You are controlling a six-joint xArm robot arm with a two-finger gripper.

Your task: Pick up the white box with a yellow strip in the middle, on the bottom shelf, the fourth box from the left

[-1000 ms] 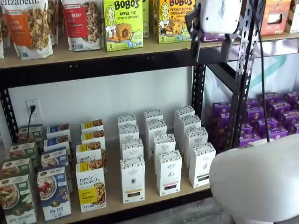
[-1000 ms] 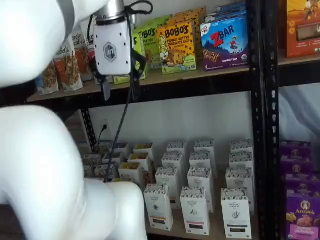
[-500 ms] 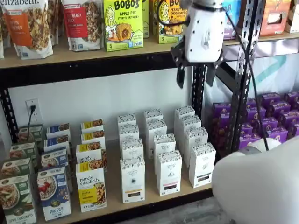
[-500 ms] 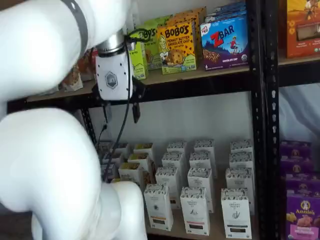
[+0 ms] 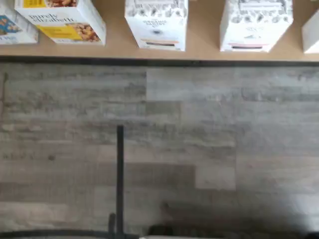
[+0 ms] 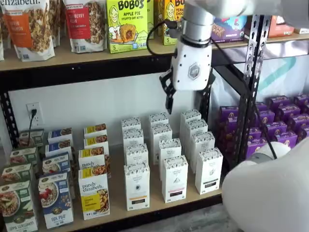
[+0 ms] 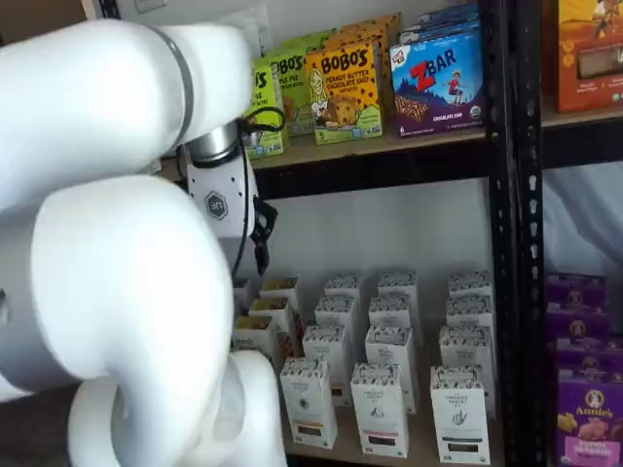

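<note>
**Status.** Tool (image 6: pixel 189 96) hangs in front of the back wall, below the upper shelf's edge and well above the white cartons. Jaws spread wide, nothing betw. them. Only one black finger shows clearly in either shelf view; the other is lost against the rack upright.

**Target.** The white box (image 6: pixel 137 186) stands upright at the front edge of the bottom shelf (image 6: pixel 117 191), heading its column. It is untouched and also shows in the wrist view (image 5: pixel 156 20).

**Risks (judged).**
- Wrong pick: the pink-strip carton (image 6: pixel 174 179) stands just beside the target and looks near-identical. A small sideways error in the descent would put the tool on it.
- Granola box (image 6: pixel 94 193) is close on the other side. A wide-spread finger could clip it or push it askew.
- Target is tall, narrow and at the shelf lip. A nudge from behind could tip it onto the floor.
- Like cartons stand directly behind it, so a descent too deep into the shelf would catch the next one.

**Change vs. earlier frame.** Tool has come down from upper-shelf level and moved toward the white-carton columns. Arm bulk now fills more of one shelf view. All boxes unmoved.
</note>
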